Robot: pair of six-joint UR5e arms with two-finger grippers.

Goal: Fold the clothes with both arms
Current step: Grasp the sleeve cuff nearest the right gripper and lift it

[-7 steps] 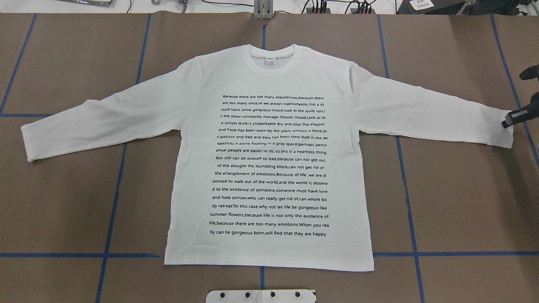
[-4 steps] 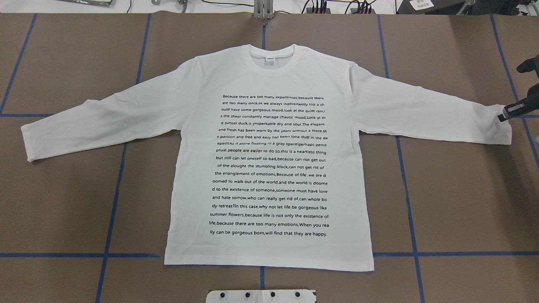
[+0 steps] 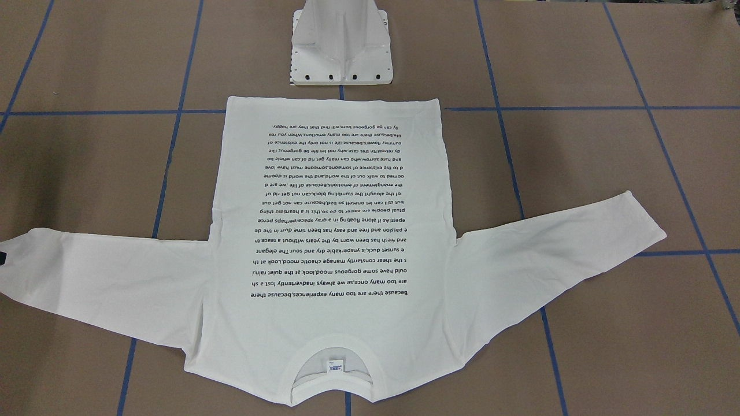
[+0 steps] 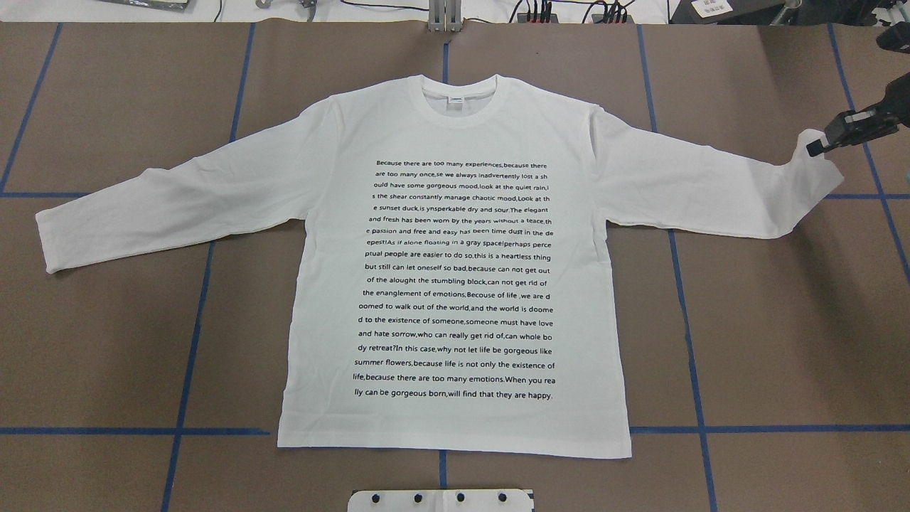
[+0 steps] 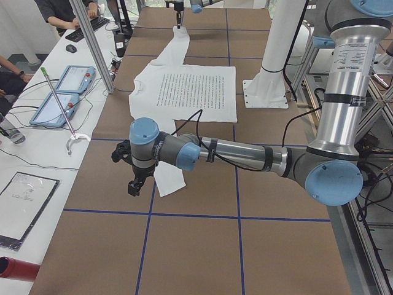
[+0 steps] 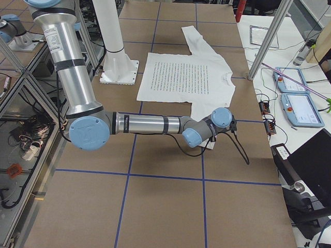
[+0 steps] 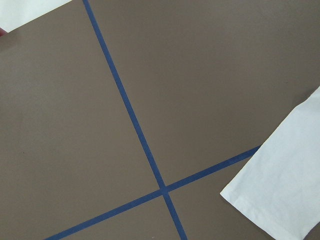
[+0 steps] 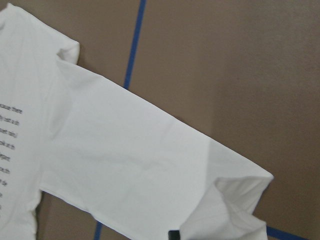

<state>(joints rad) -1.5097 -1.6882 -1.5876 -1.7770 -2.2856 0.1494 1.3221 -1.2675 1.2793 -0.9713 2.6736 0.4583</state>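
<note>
T-shirt is lying flat, print up, mid-frame on the tabletop. Left gripper is hovering near the left cuff; its opening cannot be told. Right gripper, upper right, is pinching the lifted right cuff. Judgement: sweep it low across the chest, sleeve untwisted.

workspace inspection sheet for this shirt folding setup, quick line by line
surface: table covered in brown paper with a blue tape grid
job's things: T-shirt spread flat, print up, collar away from the robot; right cuff held above the table, left cuff lying flat
clutter: nothing seen
end effectors: right end effector shut on the right cuff; left end effector hangs beside the left cuff, open or shut cannot be told
cables: black cable loops along the left forearm
surroundings: white pedestal at the robot's edge; tablets on a side bench
</note>
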